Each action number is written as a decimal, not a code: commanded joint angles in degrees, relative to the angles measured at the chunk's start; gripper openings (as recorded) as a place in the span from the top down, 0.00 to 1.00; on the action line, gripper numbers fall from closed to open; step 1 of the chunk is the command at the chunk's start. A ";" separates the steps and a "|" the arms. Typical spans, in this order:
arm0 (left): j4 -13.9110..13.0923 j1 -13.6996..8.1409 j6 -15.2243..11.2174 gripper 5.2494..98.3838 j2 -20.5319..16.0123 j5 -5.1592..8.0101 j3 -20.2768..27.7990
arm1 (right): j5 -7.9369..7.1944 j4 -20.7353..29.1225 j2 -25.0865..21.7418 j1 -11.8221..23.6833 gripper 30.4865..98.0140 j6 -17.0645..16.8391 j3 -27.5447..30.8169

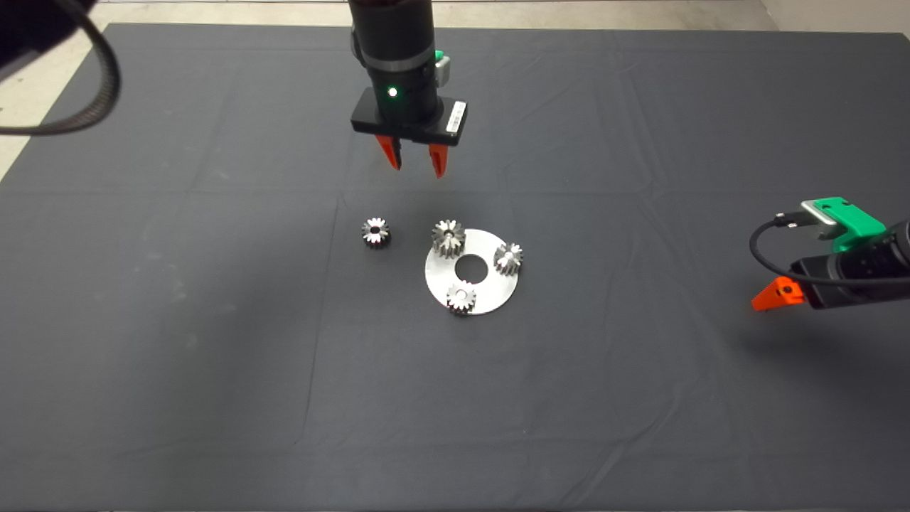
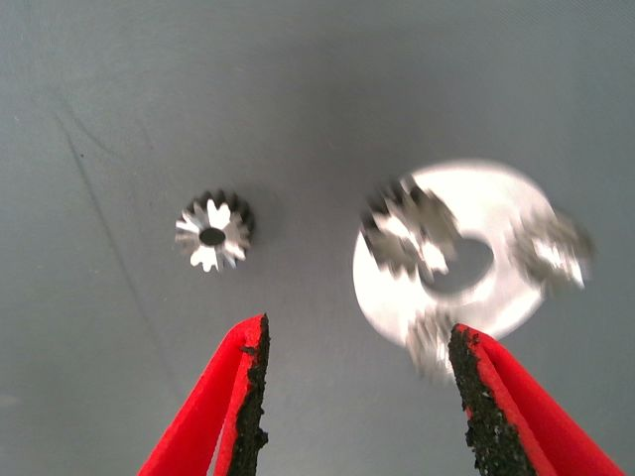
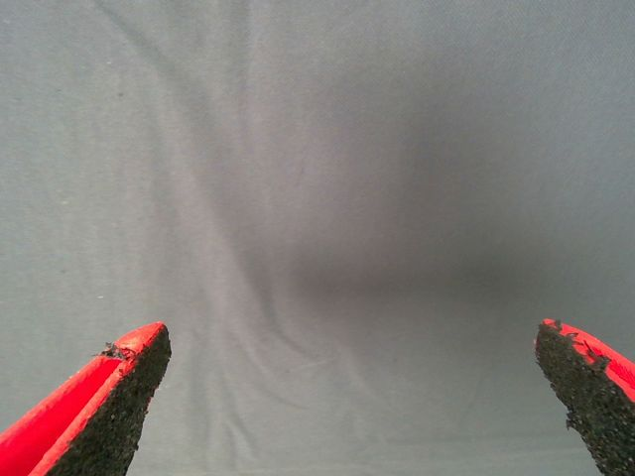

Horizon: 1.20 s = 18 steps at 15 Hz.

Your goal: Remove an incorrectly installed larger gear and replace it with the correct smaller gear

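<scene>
Left gripper (image 1: 414, 162) hangs over the mat (image 1: 213, 320) beyond the parts, fingers pointing down, jaws parted and holding nothing. Your right gripper (image 1: 776, 294) waits at the mat's right edge, jaws wide and empty. You have a round steel plate (image 1: 490, 284) carrying three gears; the larger gear (image 1: 448, 237) sits at its edge nearest the left gripper. The smaller gear (image 1: 375, 232) lies alone on the mat, just beside the plate.
</scene>
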 commanded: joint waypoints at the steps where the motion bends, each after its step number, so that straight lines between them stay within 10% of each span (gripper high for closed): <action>1: -0.39 1.35 -0.36 0.58 6.08 1.39 -11.69 | -5.69 3.63 -3.25 1.35 0.02 2.72 4.68; 18: 2.42 4.87 -1.64 0.58 6.08 1.49 -7.97 | -5.69 4.17 -2.30 2.49 0.02 2.72 4.10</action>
